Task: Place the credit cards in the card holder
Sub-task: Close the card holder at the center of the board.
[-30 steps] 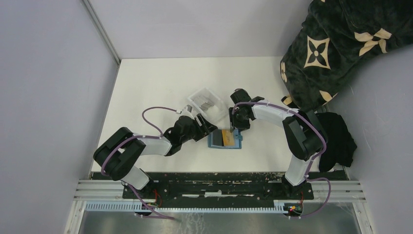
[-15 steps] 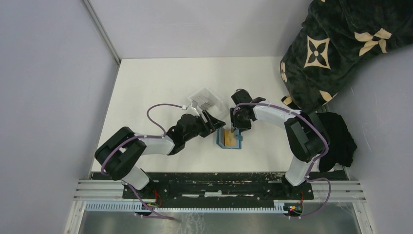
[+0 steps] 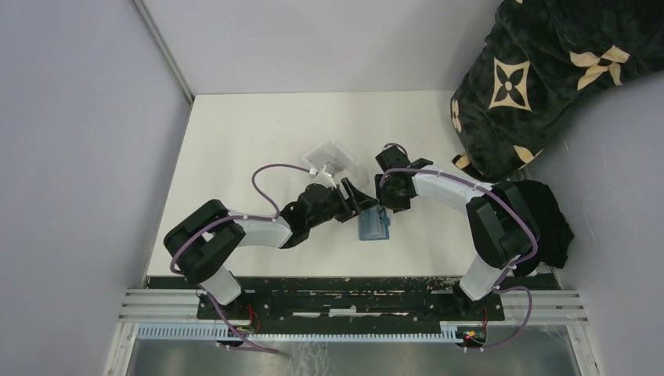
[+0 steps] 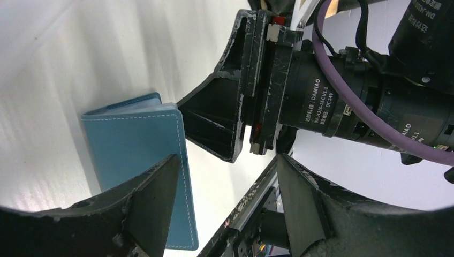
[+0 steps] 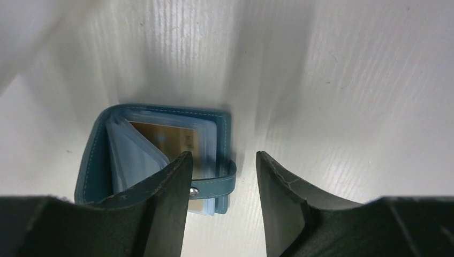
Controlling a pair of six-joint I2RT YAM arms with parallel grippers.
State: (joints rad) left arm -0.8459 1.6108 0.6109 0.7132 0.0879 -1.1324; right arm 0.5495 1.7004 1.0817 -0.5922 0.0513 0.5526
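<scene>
The teal card holder (image 3: 373, 228) lies on the white table between my two grippers, folded nearly shut. In the right wrist view the card holder (image 5: 99, 160) gapes a little, with a gold credit card (image 5: 170, 137) tucked in a clear inner pocket and its snap tab (image 5: 218, 185) loose. My right gripper (image 5: 222, 156) hovers open just above the tab side, holding nothing. My left gripper (image 4: 227, 158) is open too, one finger (image 4: 152, 198) against the card holder's outer cover (image 4: 134, 144). Both grippers, left (image 3: 362, 200) and right (image 3: 388, 200), almost touch.
A clear plastic tray (image 3: 329, 155) sits just behind the left gripper, partly hidden by its cable. A dark patterned blanket (image 3: 548, 70) fills the back right corner and a black cloth (image 3: 546, 223) lies beside the right arm. Side walls enclose the table.
The left gripper swept right and folded the card holder's left cover over, hiding the gold card from above. The right gripper shifted slightly right and widened a little.
</scene>
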